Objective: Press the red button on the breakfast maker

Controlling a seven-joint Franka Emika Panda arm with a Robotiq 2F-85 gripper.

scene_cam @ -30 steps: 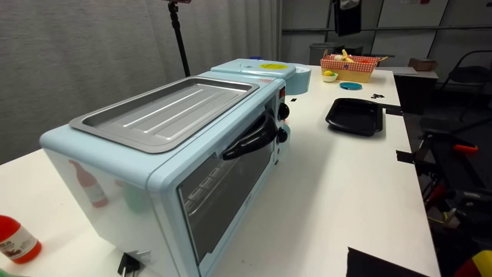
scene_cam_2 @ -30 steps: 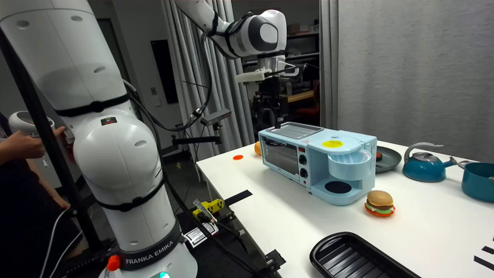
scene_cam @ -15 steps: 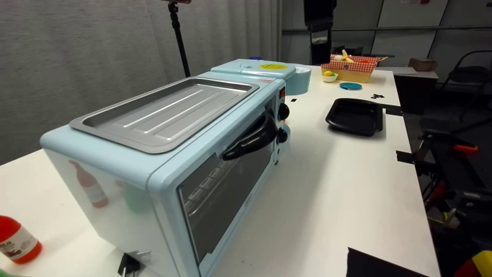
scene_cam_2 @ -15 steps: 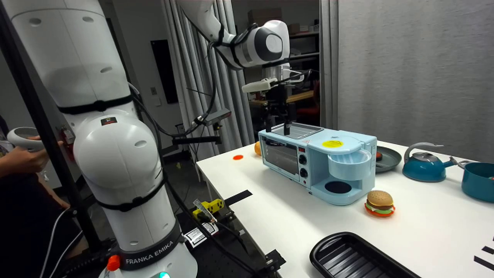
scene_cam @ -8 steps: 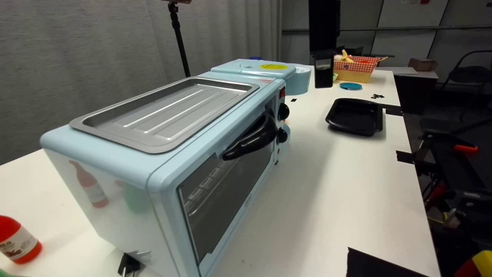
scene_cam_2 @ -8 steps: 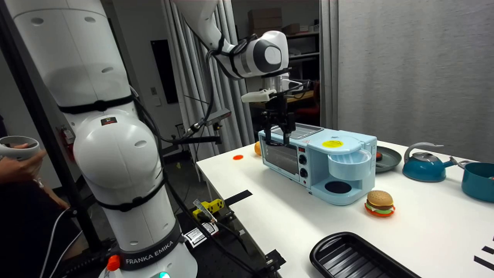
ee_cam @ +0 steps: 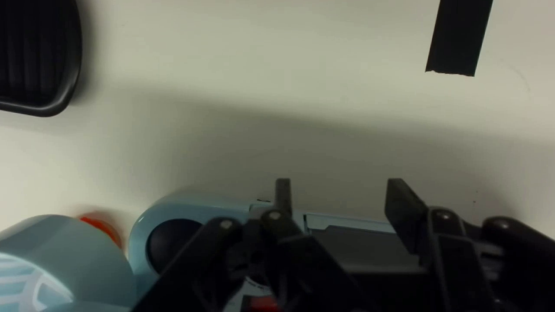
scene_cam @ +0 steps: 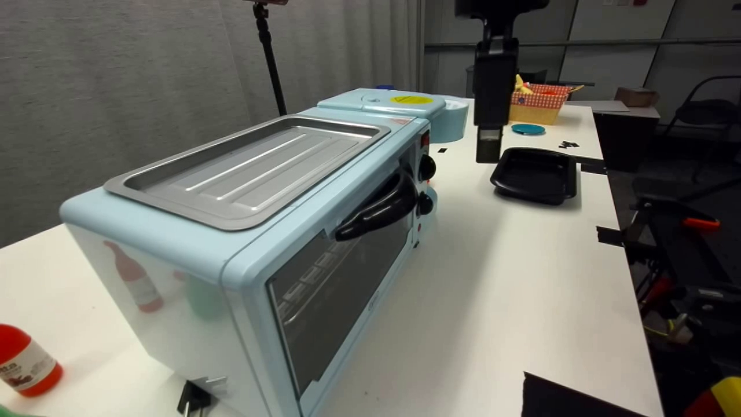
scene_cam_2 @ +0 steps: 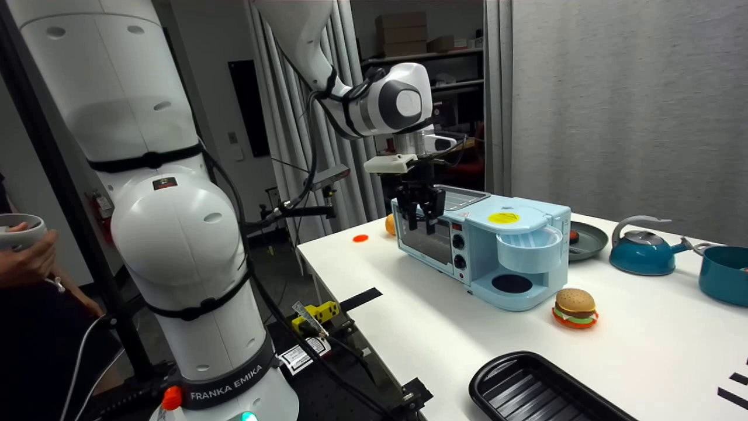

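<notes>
1. Breakfast maker point(scene_cam_2: 481, 250): upright on the white bench point(scene_cam_2: 421, 327). In an exterior view it stands at 11 o'clock from the black tray point(scene_cam_2: 543, 386), 10 o'clock from the burger point(scene_cam_2: 575, 308).
2. Body pale blue, boxy, edges rounded. Glossy end wall point(scene_cam: 185, 336) mirrors the red bottle point(scene_cam: 26, 362), which sits at 8 o'clock from the breakfast maker in an exterior view.
3. Griddle top point(scene_cam: 260, 168): grey metal, raised rim, ribs running lengthwise.
4. Dark glass door point(scene_cam: 347, 289): closed, pale rack bars showing through. Curved black handle point(scene_cam: 379, 211) across its upper part.
5. Controls: red button point(scene_cam: 425, 139) at 12 o'clock from the upper black knob point(scene_cam: 427, 168); lower black knob point(scene_cam: 425, 204) at 6 o'clock from that one; small red spot point(scene_cam: 419, 227) beneath. Cannot tell whether the button is pressed in.
6. Other end: yellow sticker point(scene_cam_2: 504, 218) on the lid point(scene_cam_2: 529, 218), pale blue cup point(scene_cam_2: 529, 257) below, dark disc point(scene_cam_2: 512, 284) on the base at 7 o'clock from the cup.
7. Claw point(ee_cam: 339, 193): released, fingertips point(ee_cam: 403, 212) well apart in the wrist view; red button there at 7 o'clock from the claw's gap, partly hidden. In an exterior view the claw point(scene_cam_2: 422, 227) hangs at 9 o'clock from the button, covering some of the door. In an exterior view the claw point(scene_cam: 489, 153) is at 3 o'clock from the button, bench showing between: apart.
</notes>
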